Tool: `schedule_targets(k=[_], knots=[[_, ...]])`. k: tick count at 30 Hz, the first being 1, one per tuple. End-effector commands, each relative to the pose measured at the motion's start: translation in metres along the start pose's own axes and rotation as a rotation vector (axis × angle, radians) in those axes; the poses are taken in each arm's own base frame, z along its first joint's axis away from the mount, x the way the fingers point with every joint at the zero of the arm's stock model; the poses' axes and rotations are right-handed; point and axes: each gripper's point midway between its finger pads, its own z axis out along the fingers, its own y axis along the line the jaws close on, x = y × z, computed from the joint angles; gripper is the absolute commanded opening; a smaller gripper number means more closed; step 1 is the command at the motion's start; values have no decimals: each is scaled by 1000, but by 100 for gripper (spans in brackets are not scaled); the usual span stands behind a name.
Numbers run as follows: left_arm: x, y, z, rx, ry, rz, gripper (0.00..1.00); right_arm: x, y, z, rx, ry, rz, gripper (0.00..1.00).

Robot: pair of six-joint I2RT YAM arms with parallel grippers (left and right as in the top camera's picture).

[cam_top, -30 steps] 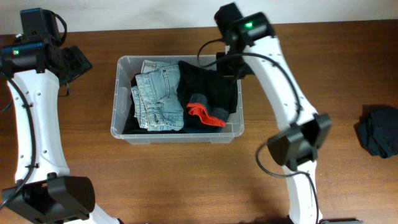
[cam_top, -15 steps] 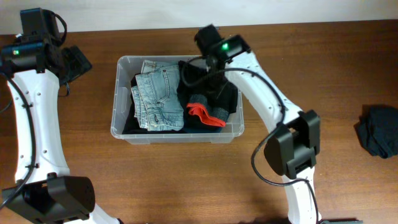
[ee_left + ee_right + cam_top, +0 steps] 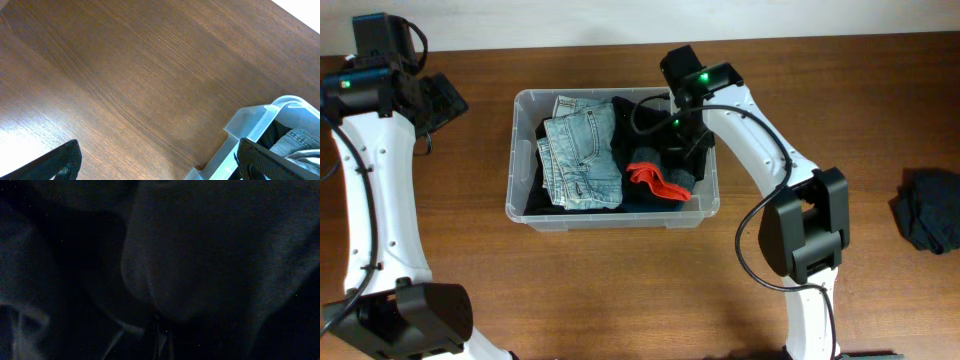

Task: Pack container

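The container (image 3: 610,219), a clear plastic bin, stands mid-table holding folded light blue jeans (image 3: 582,160), a black garment (image 3: 645,118) and a grey piece with a red-orange edge (image 3: 652,181). My right gripper (image 3: 680,142) is down inside the bin's right half, pushed into the black garment. Dark cloth (image 3: 200,255) fills the right wrist view, and the jaws (image 3: 159,330) are dimly seen closed together. My left gripper (image 3: 444,100) hangs over bare table left of the bin. In the left wrist view it (image 3: 160,159) is wide open and empty, beside the bin's corner (image 3: 252,122).
A dark bundle of clothing (image 3: 930,210) lies on the wooden table (image 3: 620,290) at the far right. A pale wall edge runs along the back of the table.
My right arm came almost straight down into the black garment. The bin has slid slightly to the right. The left arm has not moved.
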Motion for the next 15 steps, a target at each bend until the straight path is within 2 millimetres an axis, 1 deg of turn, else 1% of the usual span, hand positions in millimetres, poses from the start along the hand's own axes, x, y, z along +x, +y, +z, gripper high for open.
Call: schedule_targets(k=[1,5,9,11,12,13,14,15], knots=[[-4,2,-10,6,-23,-17,99,-10,4,-24,-51,-43,-37,4],[-4,2,-10,7,-23,-17,99,-19,19,-66,-106,-118,-55,4],[-4,2,-10,7,-23,-17,99,-22,26,-105,-122,-185,-70,5],[-4,2,-10,6,-23,-17,99,-23,21,-127,-110,-223,-64,11],[-4,2,-10,6,-23,-17,99,-23,16,-136,-95,-241,-56,15],[-4,2,-10,6,-23,-17,99,-23,7,-148,-71,-260,-42,31],[-4,2,-10,6,-23,-17,99,-23,-2,-158,-48,-275,-19,54],[-4,2,-10,6,-23,-17,99,-22,-10,-166,-29,-286,-2,84]])
